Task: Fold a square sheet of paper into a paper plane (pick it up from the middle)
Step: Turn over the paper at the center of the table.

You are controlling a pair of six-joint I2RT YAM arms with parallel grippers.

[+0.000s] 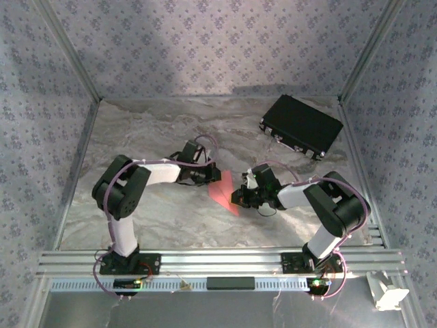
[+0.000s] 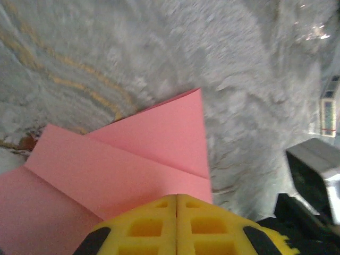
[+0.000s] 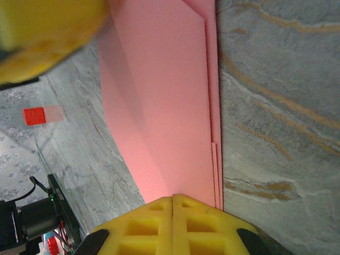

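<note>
L fingers (image 2: pixel 119 234), R fingers (image 3: pixel 183 210) press on pink paper (image 1: pixel 224 195); long axis spans them.

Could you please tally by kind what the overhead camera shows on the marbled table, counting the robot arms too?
Robot arms: 2 (left arm, right arm)
Pink folded paper: 1
Black case: 1
Total: 4
</note>
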